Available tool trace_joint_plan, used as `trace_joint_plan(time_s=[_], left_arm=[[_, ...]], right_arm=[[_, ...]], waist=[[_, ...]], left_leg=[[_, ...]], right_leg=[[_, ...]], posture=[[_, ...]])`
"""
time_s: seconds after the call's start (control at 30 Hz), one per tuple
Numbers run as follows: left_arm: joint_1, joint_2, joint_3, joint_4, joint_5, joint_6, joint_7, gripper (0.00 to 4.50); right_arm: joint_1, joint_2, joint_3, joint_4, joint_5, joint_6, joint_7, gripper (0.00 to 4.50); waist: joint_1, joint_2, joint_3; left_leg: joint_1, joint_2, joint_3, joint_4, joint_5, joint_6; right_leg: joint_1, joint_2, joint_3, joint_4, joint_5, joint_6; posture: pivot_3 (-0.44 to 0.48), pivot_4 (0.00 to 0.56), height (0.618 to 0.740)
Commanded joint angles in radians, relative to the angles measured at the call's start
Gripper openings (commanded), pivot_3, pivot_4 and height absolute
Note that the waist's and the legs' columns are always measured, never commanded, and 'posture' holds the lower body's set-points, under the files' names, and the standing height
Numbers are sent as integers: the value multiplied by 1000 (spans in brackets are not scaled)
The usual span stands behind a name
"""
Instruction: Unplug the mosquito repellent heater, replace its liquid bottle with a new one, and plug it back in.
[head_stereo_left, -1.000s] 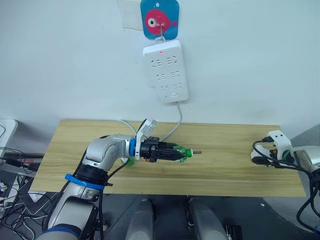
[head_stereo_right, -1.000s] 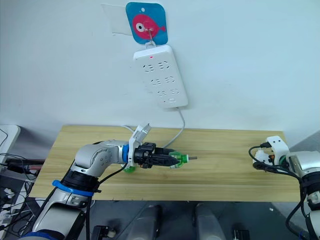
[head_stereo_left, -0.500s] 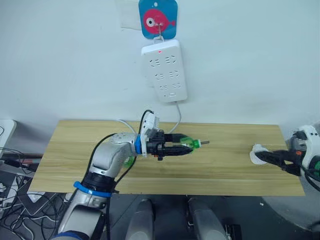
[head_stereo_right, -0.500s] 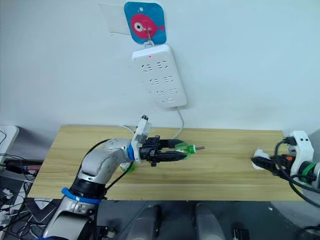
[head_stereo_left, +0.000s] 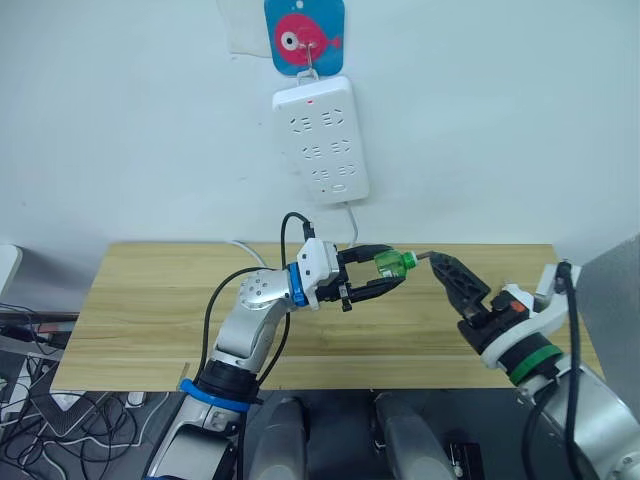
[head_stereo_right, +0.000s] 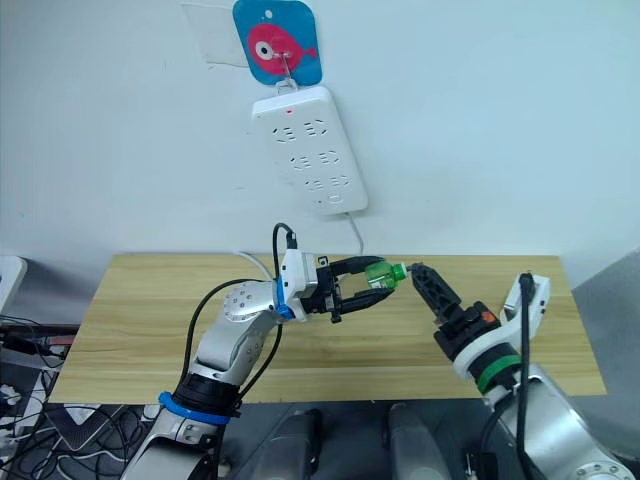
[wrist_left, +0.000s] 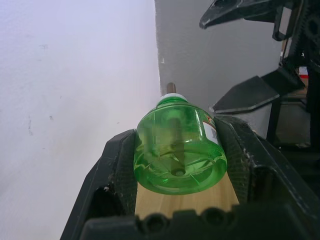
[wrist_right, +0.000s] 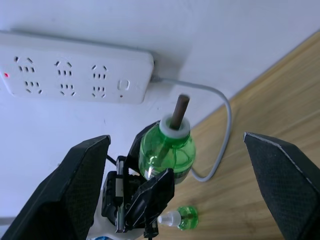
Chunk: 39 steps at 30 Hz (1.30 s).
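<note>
Green translucent bottle with the bare dark wick rod (wrist_left: 180, 152) sits pinched by its round body between the two black fingers of the left gripper (head_stereo_left: 385, 275), held up in the air above the middle of the wooden table (head_stereo_left: 150, 310), wick end aimed at the right gripper (wrist_right: 170, 200). That right gripper has its black fingers spread wide, closing in on the neck, wick tip near one fingertip (head_stereo_left: 447, 270), not touching as far as I can tell.

My read: small, light, hard plastic, smooth and rounded, so it could slip or twist if squeezed off-centre. Best taken on the widest part of the body or the white collar, never by the thin wick, which looks easy to bend or snap. Liquid level inside can't be told.

Down below, the tiny green bottle with the pointed white cap (wrist_right: 177, 218) stands upright on the table. Up on the wall, the long white power strip (head_stereo_left: 320, 135) hangs with its red light on, sockets free.
</note>
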Motion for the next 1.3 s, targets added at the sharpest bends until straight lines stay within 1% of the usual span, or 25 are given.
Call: trace_joint_plan(time_s=[0.03,0.23,0.37,0.47,0.73,0.77,0.97,1.03,1.13,1.17,1.2,1.27,1.3], left_arm=[[8,-8,-20,-67,-14,-7,3,2227],[32,-8,-34,-82,-13,-14,10,2227],[44,-14,-38,-77,-6,-27,22,2227],[31,-23,-32,-56,-3,-29,38,2227],[23,-40,-51,-87,-9,-2,58,2227],[23,-40,-52,-90,-10,1,59,2227],[31,-30,-60,-126,-16,30,61,2227],[39,-10,-57,-137,-20,45,50,2964],[32,27,-38,-127,-15,31,28,3864],[24,42,-33,-118,-10,22,19,4129],[16,55,-29,-107,-4,13,10,4492],[5,70,-25,-93,2,0,2,4500],[-4,84,-27,-84,13,-3,-1,4500]], right_arm=[[-34,11,55,-4,-60,-46,13,4458],[-103,22,106,57,-122,-75,31,4458],[-118,36,140,76,-150,-83,46,4458],[-115,45,148,81,-163,-90,46,3859],[-119,38,168,84,-174,-85,55,914],[-119,35,171,84,-172,-83,59,841],[-119,30,164,86,-167,-94,61,842],[-115,11,136,90,-161,-98,63,842],[-107,-54,66,128,-146,-89,98,842],[-109,-80,42,145,-147,-84,115,842],[-112,-104,22,162,-147,-79,129,842],[-117,-132,0,184,-148,-73,148,842],[-122,-168,-11,212,-197,-53,169,842]], waist=[[0,0,0],[0,0,0],[0,0,0],[0,0,0],[0,0,0],[0,0,0],[0,0,0],[0,0,0],[1,0,0],[1,0,0],[2,0,0],[3,0,0],[3,0,0]], left_leg=[[0,0,0,0,0,0],[0,0,1,1,0,0],[0,0,1,0,0,0],[0,0,0,0,0,0],[0,0,1,0,0,0],[0,0,0,0,0,0],[0,0,0,0,0,0],[0,0,0,0,0,0],[0,0,0,0,0,0],[0,0,1,0,0,0],[0,0,1,0,0,0],[0,0,1,0,0,0],[0,0,1,0,0,0]], right_leg=[[0,0,0,0,0,0],[0,0,0,0,0,0],[0,0,0,0,0,0],[0,0,0,0,0,0],[0,0,0,0,0,0],[0,0,0,0,0,0],[0,0,0,0,0,0],[0,0,0,0,0,0],[0,0,0,0,0,0],[0,0,0,0,0,0],[0,0,0,0,0,0],[0,0,0,0,0,0],[0,0,0,0,0,0]], posture=[[59,292,740],[65,293,740],[65,293,740],[70,297,740],[63,297,740],[61,296,740],[63,296,740],[71,294,740],[71,294,740],[84,292,740],[84,292,740],[84,292,740],[84,292,740]])
